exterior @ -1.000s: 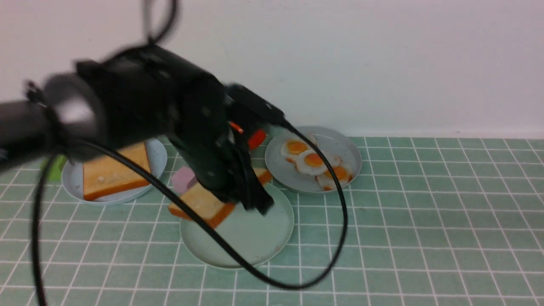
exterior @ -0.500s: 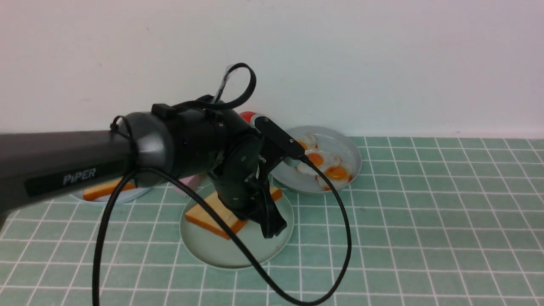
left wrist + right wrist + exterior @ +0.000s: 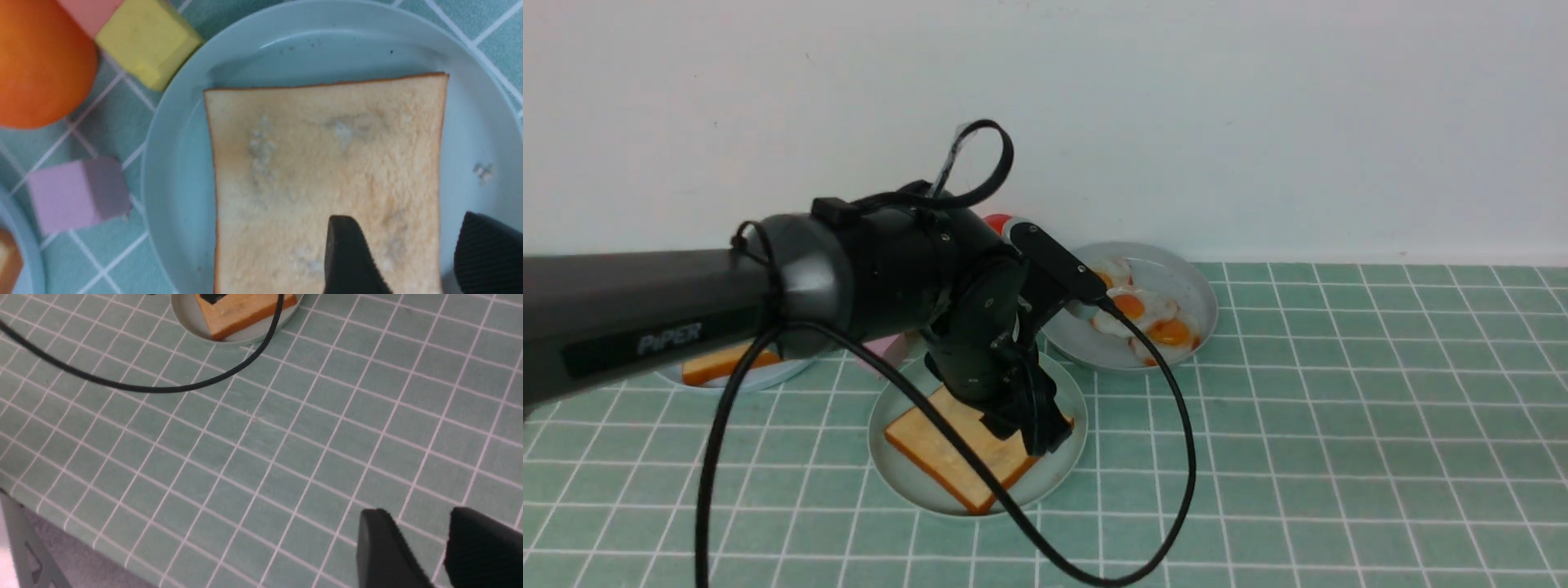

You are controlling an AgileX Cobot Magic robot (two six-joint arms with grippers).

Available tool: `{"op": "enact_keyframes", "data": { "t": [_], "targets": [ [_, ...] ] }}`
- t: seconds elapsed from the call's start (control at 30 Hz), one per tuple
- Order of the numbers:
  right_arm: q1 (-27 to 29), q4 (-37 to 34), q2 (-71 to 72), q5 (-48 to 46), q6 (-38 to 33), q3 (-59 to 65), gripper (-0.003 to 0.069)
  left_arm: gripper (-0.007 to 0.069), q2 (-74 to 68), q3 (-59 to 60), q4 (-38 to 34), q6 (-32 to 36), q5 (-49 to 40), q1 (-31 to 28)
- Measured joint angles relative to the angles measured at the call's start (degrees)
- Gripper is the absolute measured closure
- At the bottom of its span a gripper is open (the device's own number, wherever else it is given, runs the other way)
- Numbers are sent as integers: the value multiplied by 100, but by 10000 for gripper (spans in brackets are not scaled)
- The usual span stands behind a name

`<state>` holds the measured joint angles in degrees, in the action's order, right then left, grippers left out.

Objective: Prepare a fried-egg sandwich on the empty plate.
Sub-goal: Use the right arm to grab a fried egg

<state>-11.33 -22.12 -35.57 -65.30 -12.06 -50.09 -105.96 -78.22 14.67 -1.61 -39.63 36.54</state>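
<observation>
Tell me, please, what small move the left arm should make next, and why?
Probably lift the left arm straight up. The toast slice lies flat on the mint plate, and the left fingers stand open just above it, gripping nothing. Clearing away would leave room for the fried egg from the grey plate.

The left arm [image 3: 645, 302] is a matte black tube with grey "PiPER" lettering and a rounded, glossy joint. From its wrist a black cable [image 3: 1191, 449] sweeps wide toward 5 o'clock (a smaller loop [image 3: 1010, 155] stands at 12). The left gripper [image 3: 404, 228] has black fingers [image 3: 486, 253], ribbed inside.
</observation>
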Motion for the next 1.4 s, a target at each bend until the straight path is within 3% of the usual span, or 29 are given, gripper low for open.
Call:
{"op": "enact_keyframes", "data": {
  "t": [0.13, 0.17, 0.23, 0.27, 0.3, 0.4, 0.67, 0.83, 1.0, 1.27, 1.4],
  "targets": [
    [0, -16, -204, 366, -6, 0, 391, 366, 756, 0, -139, -488, -190, 0],
    [0, -38, -412, 613, -96, 0, 419, 472, 1321, 29, -231, -733, -297, 0],
    [0, -80, -566, 828, -222, 0, 454, 550, 1803, 116, -272, -847, -302, 0],
    [0, -171, -877, 1122, -443, -11, 505, 619, 2495, 340, -322, -961, -287, 0],
    [0, -293, -1122, 1277, -647, -83, 570, 638, 2943, 599, -366, -1058, -221, 0],
    [-14, -616, -1812, 1380, -1094, -408, 659, 638, 4314, 1430, -554, -1319, 135, 0],
    [-442, -826, -3853, 1429, -1439, -1735, 658, 638, 7002, 3644, -752, -1742, 894, 0],
    [-1081, -269, -5450, 1465, -1127, -2833, 657, 638, 8243, 4703, -644, -1782, 1035, 0],
    [-1154, 361, -6372, 1464, -720, -3461, 653, 638, 8845, 4862, -360, -1794, 1001, 0],
    [-1196, 1600, -7608, 1580, -602, -4640, 586, 638, 8781, 4866, -248, -2045, 711, 0],
    [-1424, 2440, -8225, 1767, -592, -5153, 460, 638, 8387, 4866, -248, -2269, 801, 0]
  ]
}}
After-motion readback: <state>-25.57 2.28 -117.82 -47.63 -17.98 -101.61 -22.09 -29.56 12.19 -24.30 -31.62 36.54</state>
